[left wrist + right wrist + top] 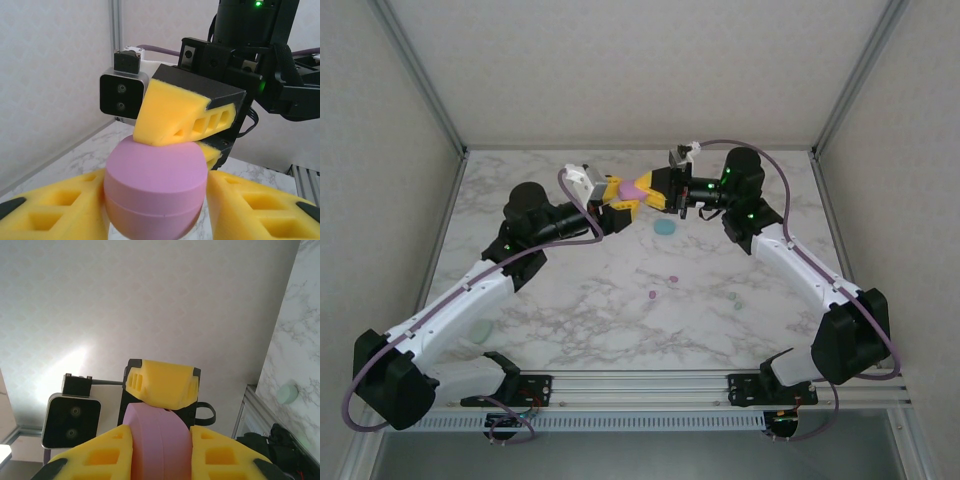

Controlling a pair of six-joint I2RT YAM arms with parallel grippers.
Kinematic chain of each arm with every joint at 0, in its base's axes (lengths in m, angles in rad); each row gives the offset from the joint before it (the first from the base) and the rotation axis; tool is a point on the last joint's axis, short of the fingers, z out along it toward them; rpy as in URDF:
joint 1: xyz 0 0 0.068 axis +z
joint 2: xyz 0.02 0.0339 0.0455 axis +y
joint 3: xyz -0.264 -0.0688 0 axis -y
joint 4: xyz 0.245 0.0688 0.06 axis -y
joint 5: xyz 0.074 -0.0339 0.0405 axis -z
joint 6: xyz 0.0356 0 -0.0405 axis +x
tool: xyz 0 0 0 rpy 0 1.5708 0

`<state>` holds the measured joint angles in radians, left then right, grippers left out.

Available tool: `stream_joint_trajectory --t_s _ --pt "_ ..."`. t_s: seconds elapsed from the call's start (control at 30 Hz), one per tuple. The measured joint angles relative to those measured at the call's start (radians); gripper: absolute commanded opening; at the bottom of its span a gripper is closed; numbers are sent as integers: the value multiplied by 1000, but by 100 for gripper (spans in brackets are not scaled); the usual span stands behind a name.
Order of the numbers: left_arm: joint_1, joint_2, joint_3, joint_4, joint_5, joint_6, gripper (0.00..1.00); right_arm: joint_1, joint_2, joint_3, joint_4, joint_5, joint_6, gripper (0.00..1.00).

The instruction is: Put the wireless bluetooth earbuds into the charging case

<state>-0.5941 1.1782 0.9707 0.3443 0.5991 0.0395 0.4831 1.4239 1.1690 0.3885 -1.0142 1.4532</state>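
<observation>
The round pink-purple plastic charging case (637,188) hangs in the air over the far middle of the white marbled tabletop (570,310), lid down on its base. The left claw (622,197) is clamped on it from the left, with its yellow foam fingers (60,210) pressed to either side of the case. The right claw (647,190) is clamped on the same case from the right, one finger lying across its top.

On the tabletop just near of the claws lies a flat round teal case (665,227). Nearer still, around the middle, lie two tiny pink-purple plastic earbuds (672,279), a little apart. Two pale green earbuds (731,296) lie close together to their right. A round pale green case (480,330) sits near left, beside the left arm.
</observation>
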Motion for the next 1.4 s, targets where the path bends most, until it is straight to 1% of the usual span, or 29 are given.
stream_joint_trajectory --t_s 0.1,0.2,0.27,0.37,0.47,0.77,0.97,1.2,1.27,1.4 --pt "0 0 0 4 1 0 54 0 -1 -5 27 1 18 1" --pt "-1 2 0 4 1 -3 54 0 -1 -8 48 1 33 1" --pt "-1 4 0 4 1 -3 53 0 -1 -9 56 3 39 1" --pt "-1 8 0 4 1 -3 47 0 -1 -10 65 9 44 1" --pt "-2 9 0 4 -3 -7 46 0 -1 -14 72 11 48 1" --pt "-6 11 1 4 -5 -11 53 2 -2 -23 82 19 55 2" --pt "-7 13 1 5 -4 -11 54 2 -2 -28 84 23 54 2" --pt "-7 15 2 19 -11 -18 48 6 -2 -29 90 23 54 2" --pt "-7 16 2 21 -12 -19 43 6 -2 -29 90 23 54 2" --pt "-7 18 2 22 -14 -21 43 5 -2 -29 94 23 55 2"
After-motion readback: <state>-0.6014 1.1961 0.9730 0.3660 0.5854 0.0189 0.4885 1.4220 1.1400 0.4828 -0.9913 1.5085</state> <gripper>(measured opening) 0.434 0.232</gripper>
